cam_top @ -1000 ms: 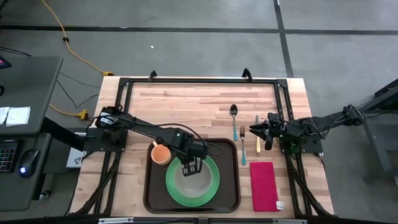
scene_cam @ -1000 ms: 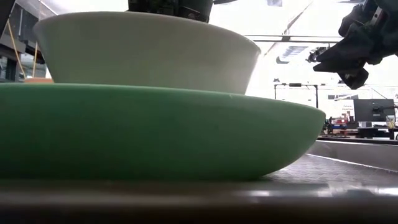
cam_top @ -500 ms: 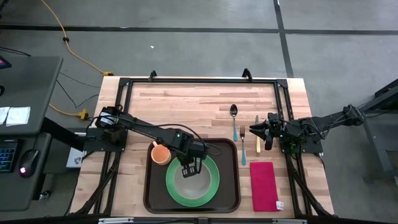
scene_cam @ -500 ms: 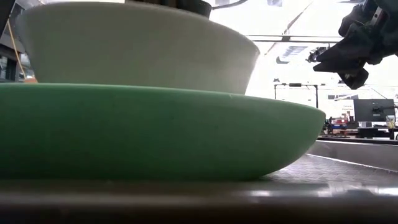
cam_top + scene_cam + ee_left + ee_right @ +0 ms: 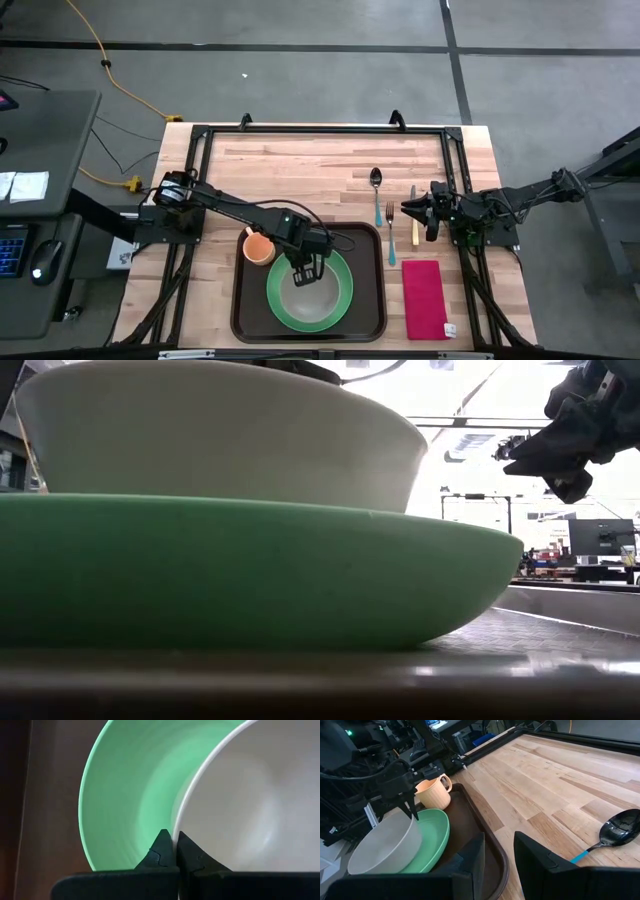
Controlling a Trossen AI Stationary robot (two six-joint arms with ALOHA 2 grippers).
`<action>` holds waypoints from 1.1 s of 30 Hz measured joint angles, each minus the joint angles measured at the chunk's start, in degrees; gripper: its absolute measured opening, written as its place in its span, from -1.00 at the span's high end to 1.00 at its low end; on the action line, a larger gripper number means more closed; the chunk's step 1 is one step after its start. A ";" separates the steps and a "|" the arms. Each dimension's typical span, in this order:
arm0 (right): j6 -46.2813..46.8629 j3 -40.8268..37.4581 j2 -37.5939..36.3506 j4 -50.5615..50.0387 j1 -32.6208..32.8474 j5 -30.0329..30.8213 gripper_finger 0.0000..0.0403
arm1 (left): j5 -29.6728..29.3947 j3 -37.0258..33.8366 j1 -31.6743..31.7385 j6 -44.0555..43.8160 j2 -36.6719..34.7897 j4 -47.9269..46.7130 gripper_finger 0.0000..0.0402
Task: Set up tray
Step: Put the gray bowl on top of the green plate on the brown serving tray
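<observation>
— Where does the tray (image 5: 245,310) lie?
— At the wooden worktop's (image 5: 300,165) near edge: dark brown, smooth, rounded corners, raised rim. It carries a glossy green plate (image 5: 340,300), a white bowl (image 5: 303,291) on the plate, and a peach mug (image 5: 258,247) in its far left corner.
— And the left gripper (image 5: 305,268)?
— Over the tray, fingers pinched together on the bowl's thin far rim.
— The right gripper (image 5: 408,211)?
— Off the tray's right side, above the fork (image 5: 391,240) and knife (image 5: 414,228), fingers slightly apart, empty. A spoon (image 5: 376,188) and a red napkin (image 5: 424,297) lie nearby.
</observation>
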 joint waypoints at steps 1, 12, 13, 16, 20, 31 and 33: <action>0.01 0.00 0.00 0.00 0.02 0.00 0.59 | 0.01 0.00 0.00 0.00 0.00 -0.11 0.92; 0.01 0.00 0.00 0.00 0.01 -0.01 0.59 | -0.70 0.00 0.00 -0.42 0.00 -1.46 0.92; -0.01 0.00 0.00 0.00 0.00 0.00 0.59 | -0.73 0.00 0.00 -0.42 0.00 -1.49 0.91; -0.01 0.00 0.00 0.00 0.00 -0.02 0.59 | -0.74 0.00 0.00 -0.44 0.00 -1.47 0.90; -0.03 0.00 -0.01 0.00 0.00 -0.22 0.59 | -1.68 0.00 0.00 -0.45 0.00 -1.19 0.89; -0.02 0.00 0.00 0.00 0.00 -0.39 0.59 | -2.10 0.00 0.00 -0.45 0.00 -1.19 0.79; -0.03 0.00 -0.02 0.00 0.00 -0.41 0.59 | -2.08 0.02 0.00 -0.46 0.00 -1.19 0.74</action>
